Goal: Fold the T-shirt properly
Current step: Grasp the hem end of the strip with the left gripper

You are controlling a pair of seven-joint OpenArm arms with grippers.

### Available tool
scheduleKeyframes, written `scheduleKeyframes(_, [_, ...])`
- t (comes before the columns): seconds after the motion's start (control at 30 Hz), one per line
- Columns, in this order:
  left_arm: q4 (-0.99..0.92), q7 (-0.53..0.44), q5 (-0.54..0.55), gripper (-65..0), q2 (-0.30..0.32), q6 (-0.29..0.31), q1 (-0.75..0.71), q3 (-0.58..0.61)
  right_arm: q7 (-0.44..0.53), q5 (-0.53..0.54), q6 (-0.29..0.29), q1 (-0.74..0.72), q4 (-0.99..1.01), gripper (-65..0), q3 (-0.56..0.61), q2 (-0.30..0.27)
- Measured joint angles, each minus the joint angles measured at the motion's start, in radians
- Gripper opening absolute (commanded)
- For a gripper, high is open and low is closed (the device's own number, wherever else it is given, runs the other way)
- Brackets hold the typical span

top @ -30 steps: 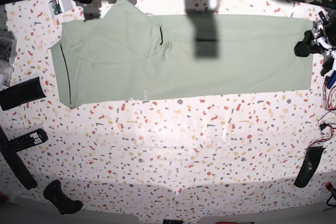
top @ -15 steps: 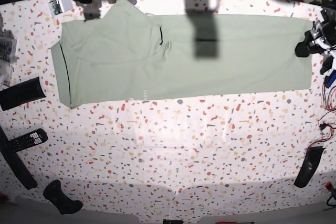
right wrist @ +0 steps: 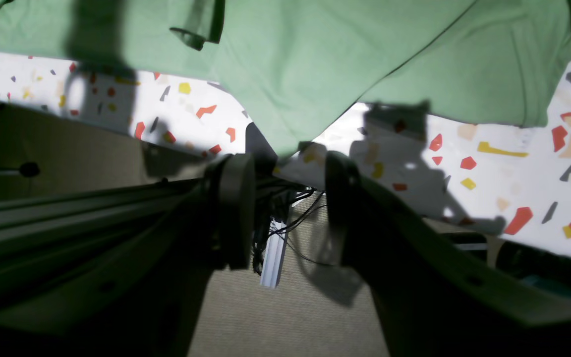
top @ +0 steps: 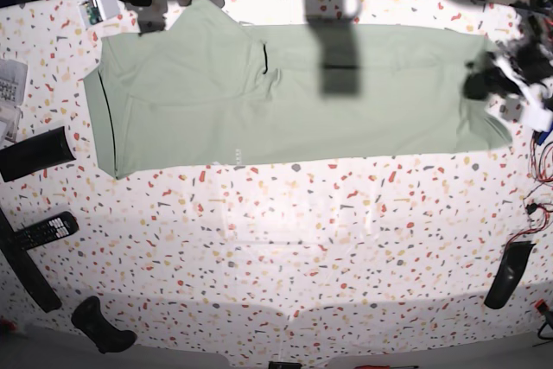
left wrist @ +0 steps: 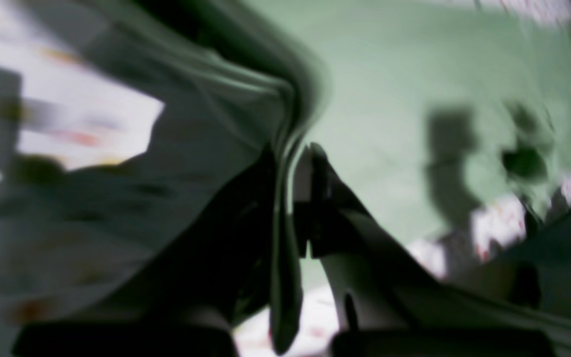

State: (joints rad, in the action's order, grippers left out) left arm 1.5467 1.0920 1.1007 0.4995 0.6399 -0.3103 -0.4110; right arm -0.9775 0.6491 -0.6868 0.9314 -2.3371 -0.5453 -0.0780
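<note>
Sage-green cloth, the T-shirt [top: 294,97], lies spread across the far side of your speckled table [top: 285,248]; no print on it can be read. Your right gripper [right wrist: 288,173] hovers at its far-left corner, jaws parted and empty. Your left gripper [top: 484,82] pinches the shirt's right edge, jaws closed on a fold.
</note>
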Motion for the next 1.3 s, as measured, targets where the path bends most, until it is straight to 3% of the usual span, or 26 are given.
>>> scheduleKeyframes(0.27, [0.286,-0.073,-0.182,-65.0,-0.188,-0.119,-0.050,-0.001,0.000,0.011,-0.002,-0.003,0.000,-42.0,0.000,-0.001])
scheduleKeyframes(0.37, [0.293,-0.090,-0.229,-65.0,-0.245,-0.132,-0.048,0.000,-0.011,0.049,-0.002,-0.026,0.000,-42.0,0.000,-0.002])
scheduleKeyframes(0.53, [0.293,-0.111,-0.405,-65.0,-0.313,-0.135,-0.050,0.084,-0.012,0.057,-0.002,-0.064,0.000,-42.0,0.000,-0.014])
scheduleKeyframes(0.63, [0.293,-0.190,-0.476,-65.0,-0.326,-0.150,-0.048,0.175,-0.012,0.058,-0.002,-0.064,0.000,-42.0,0.000,-0.047])
scheduleKeyframes(0.73, [0.293,-0.229,-0.546,-65.0,-0.324,-0.248,-0.037,0.255,-0.027,0.091,-0.002,-0.064,0.000,-42.0,0.000,-0.063])
scheduleKeyframes(0.8, [0.293,-0.230,-0.568,-65.0,-0.323,-0.273,-0.021,0.294,-0.037,0.117,-0.002,-0.064,0.000,-42.0,0.000,-0.069])
scheduleKeyframes(1.1, [0.293,-0.218,-0.567,-65.0,-0.322,-0.277,-0.008,0.416,-0.037,0.130,-0.002,-0.064,0.000,-41.9,0.000,-0.083])
scheduleKeyframes(1.3, [0.293,-0.233,-0.567,-65.0,-0.322,-0.278,-0.008,0.427,-0.037,0.130,-0.002,-0.064,0.000,-42.0,0.000,-0.083])
